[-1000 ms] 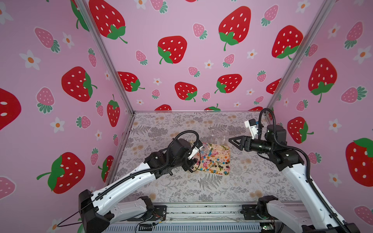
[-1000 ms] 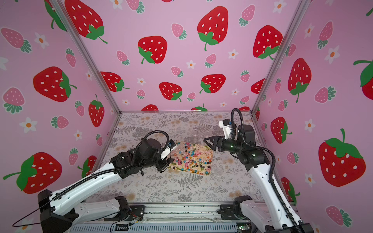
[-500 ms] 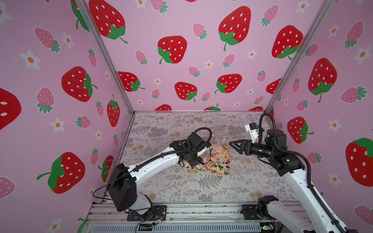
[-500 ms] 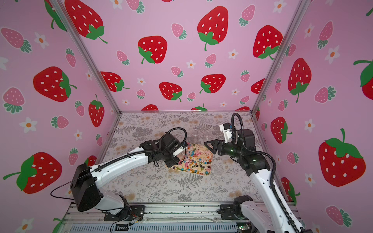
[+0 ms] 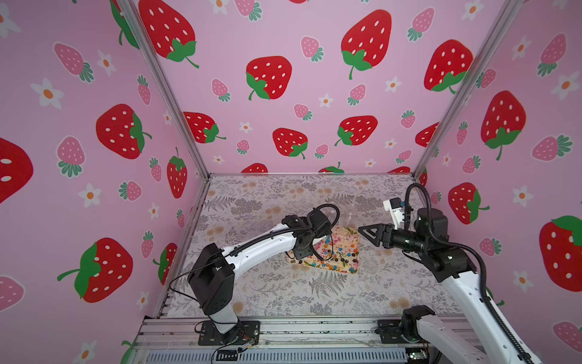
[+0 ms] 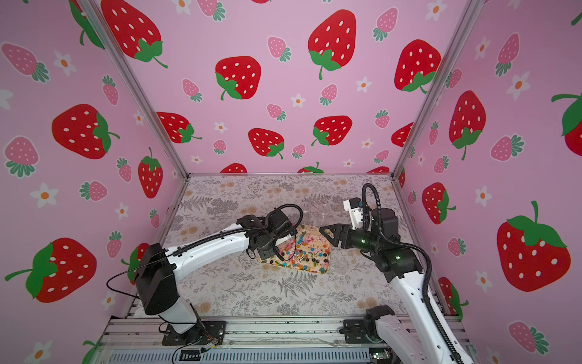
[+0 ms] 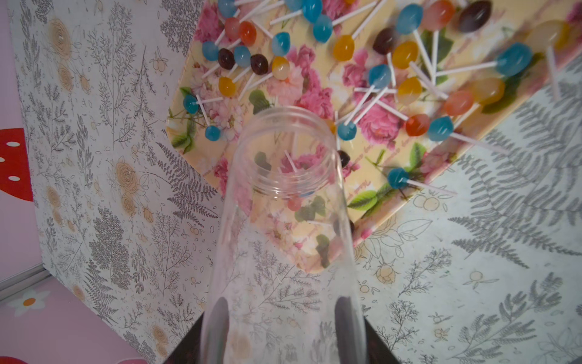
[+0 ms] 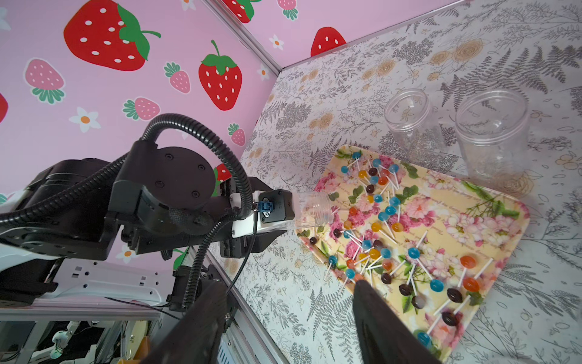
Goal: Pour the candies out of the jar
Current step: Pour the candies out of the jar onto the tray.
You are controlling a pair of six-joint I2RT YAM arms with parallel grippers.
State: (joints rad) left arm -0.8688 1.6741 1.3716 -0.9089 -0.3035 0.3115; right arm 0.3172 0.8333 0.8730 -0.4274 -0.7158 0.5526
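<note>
left arm (image 5: 261, 245) stretched over tray (image 7: 368, 164), left pincer (image 7: 282, 331) clamping jar (image 7: 283, 220), long axis aimed mouth-first toward candies (image 7: 343, 47), right pincer (image 8: 288, 283) agape

1. My right gripper (image 8: 288, 282) hangs with its two dark fingers spread wide, both blurred.
2. Facing me, the left gripper (image 8: 280, 217) clamps a clear jar (image 8: 313, 209) that is tipped nearly upside down, its mouth over a corner of the tray (image 8: 491, 227).
3. The candies (image 8: 382, 216) lie scattered across the flowered tray, sticks crossing.
4. Two more clear jars (image 8: 409, 119) stand upright on the table (image 8: 315, 104), just beside the tray's far edge.
</note>
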